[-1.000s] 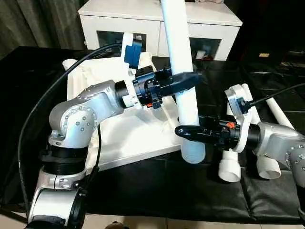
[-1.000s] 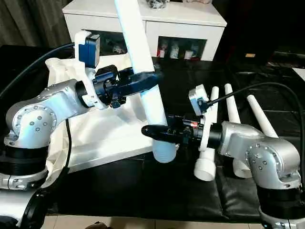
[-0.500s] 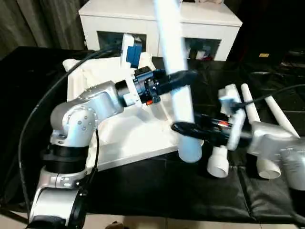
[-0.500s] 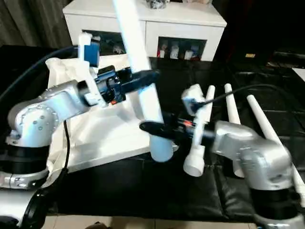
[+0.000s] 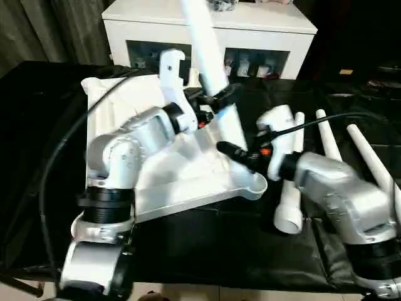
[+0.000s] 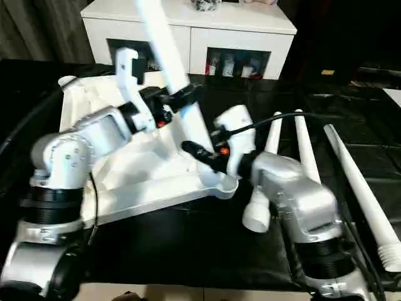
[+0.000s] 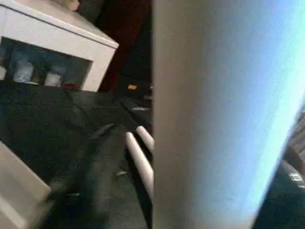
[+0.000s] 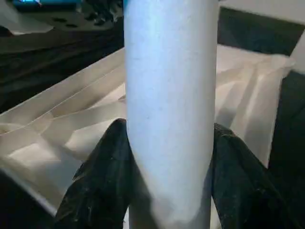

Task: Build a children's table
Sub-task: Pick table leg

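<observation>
— On the black tabletop (image 5: pixel 188 244), head view?
— White table top (image 5: pixel 156 169) upside down; leg (image 5: pixel 210 56) tilted at its corner socket (image 5: pixel 254 185); three spare legs (image 6: pixel 351 182) beside; cabinet (image 5: pixel 269 37) behind

— Right wrist?
— Right hand (image 8: pixel 169 186) grips the leg

— Left wrist?
— Left hand (image 5: pixel 219 100) at the leg, grip unclear

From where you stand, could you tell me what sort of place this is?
Probably an indoor robot test room: a work table under black covering, a white cabinet with glass doors behind, dark curtains at the back.

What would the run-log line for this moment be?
stage: seating leg at tabletop near corner | right gripper: clamped on leg | left gripper: at leg higher up | spare legs: on black table
</observation>
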Tool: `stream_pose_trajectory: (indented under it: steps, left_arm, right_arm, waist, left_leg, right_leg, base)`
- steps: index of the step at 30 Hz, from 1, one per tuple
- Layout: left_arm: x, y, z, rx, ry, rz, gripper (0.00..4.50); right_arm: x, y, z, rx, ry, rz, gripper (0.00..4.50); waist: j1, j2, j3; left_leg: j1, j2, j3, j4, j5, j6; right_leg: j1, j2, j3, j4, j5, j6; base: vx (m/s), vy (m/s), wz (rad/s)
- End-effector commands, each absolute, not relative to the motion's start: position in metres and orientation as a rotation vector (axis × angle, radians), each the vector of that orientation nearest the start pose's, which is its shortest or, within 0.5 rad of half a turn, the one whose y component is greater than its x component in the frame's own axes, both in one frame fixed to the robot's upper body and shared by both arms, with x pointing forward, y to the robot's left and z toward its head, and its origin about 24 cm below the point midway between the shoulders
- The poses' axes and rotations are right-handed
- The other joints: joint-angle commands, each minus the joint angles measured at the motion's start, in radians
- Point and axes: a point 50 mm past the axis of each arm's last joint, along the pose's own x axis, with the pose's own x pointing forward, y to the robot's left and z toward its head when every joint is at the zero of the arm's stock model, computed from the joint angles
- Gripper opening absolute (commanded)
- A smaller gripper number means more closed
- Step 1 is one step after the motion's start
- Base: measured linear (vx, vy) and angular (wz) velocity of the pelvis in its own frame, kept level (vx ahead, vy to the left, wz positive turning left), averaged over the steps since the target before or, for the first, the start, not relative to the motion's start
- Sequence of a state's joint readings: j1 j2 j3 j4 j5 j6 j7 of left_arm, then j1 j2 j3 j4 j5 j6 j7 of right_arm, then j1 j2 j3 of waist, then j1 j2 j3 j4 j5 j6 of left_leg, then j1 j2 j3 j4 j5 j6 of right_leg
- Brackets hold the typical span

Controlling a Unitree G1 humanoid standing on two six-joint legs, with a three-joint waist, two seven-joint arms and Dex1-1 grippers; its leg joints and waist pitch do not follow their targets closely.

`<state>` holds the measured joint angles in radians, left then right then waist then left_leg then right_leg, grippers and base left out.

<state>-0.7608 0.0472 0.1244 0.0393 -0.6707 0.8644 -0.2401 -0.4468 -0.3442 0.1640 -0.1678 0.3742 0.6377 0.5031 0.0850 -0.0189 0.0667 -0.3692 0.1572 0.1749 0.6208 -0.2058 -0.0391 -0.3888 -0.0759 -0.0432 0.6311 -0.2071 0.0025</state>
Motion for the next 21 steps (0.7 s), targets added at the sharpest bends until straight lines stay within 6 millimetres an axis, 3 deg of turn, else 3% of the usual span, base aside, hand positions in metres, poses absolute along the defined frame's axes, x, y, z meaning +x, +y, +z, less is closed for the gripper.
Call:
stream_pose_trajectory:
  steps: [1,5,6,11,14,15,17,21]
  left_arm:
    - [0.3369,0.0721,0.1961,-0.483,0.147,-0.743,2.92]
    - [0.3372,0.0736,0.1970,-0.501,0.148,-0.722,2.86]
    - [0.3372,0.0739,0.1970,-0.501,0.148,-0.721,2.54]
    - [0.3378,0.0754,0.1992,-0.522,0.143,-0.706,2.42]
    - [0.3380,0.0757,0.2003,-0.530,0.138,-0.708,1.95]
    - [0.3383,0.0765,0.2008,-0.534,0.136,-0.703,2.08]
    - [0.3379,0.0770,0.2020,-0.542,0.132,-0.714,1.86]
    - [0.3372,0.0794,0.2041,-0.521,0.124,-0.733,1.83]
  right_arm:
    - [0.3028,-0.1087,0.1423,-0.104,0.090,0.788,1.86]
    - [0.3050,-0.1075,0.1422,-0.109,0.077,0.769,1.86]
    - [0.3052,-0.1075,0.1422,-0.110,0.077,0.769,1.86]
    - [0.3061,-0.1080,0.1418,-0.115,0.072,0.759,1.86]
    - [0.3063,-0.1077,0.1417,-0.121,0.067,0.758,1.86]
    - [0.3071,-0.1077,0.1422,-0.119,0.060,0.749,2.42]
    - [0.3070,-0.1073,0.1432,-0.080,0.059,0.762,2.58]
    - [0.2998,-0.1091,0.1509,0.025,0.058,0.869,2.97]
  waist:
    - [-0.006,-0.006,-0.073]
    - [-0.005,-0.005,-0.074]
    - [-0.005,-0.005,-0.073]
    - [-0.005,-0.006,-0.074]
    - [-0.006,-0.006,-0.074]
    - [-0.006,-0.006,-0.073]
    - [-0.008,-0.005,-0.073]
    - [-0.007,-0.008,-0.073]
  left_leg:
    - [0.010,0.060,-0.019,-0.071,-0.053,0.007]
    - [0.010,0.060,-0.020,-0.072,-0.058,0.008]
    - [0.010,0.061,-0.020,-0.072,-0.056,0.009]
    - [0.009,0.060,-0.020,-0.071,-0.051,0.014]
    - [0.009,0.060,-0.020,-0.072,-0.053,0.016]
    - [0.010,0.061,-0.020,-0.072,-0.057,0.016]
    - [0.010,0.060,-0.020,-0.072,-0.062,0.015]
    - [0.010,0.061,-0.020,-0.073,-0.064,0.026]
  right_leg:
    - [0.053,-0.067,0.047,-0.064,-0.018,-0.254]
    - [0.053,-0.065,0.048,-0.064,-0.028,-0.240]
    - [0.052,-0.065,0.048,-0.065,-0.026,-0.239]
    - [0.052,-0.065,0.048,-0.064,-0.015,-0.241]
    - [0.053,-0.065,0.048,-0.064,-0.018,-0.240]
    - [0.051,-0.065,0.048,-0.065,-0.022,-0.240]
    - [0.052,-0.065,0.048,-0.065,-0.026,-0.241]
    - [0.052,-0.064,0.048,-0.065,-0.025,-0.238]
  base:
    - [0.000,0.000,0.00]
    - [0.000,0.000,0.00]
    - [0.000,0.000,0.00]
    - [0.000,0.000,0.00]
    - [0.000,0.000,0.00]
    - [0.000,0.000,0.00]
    - [0.000,0.000,0.00]
    - [0.000,0.000,0.00]
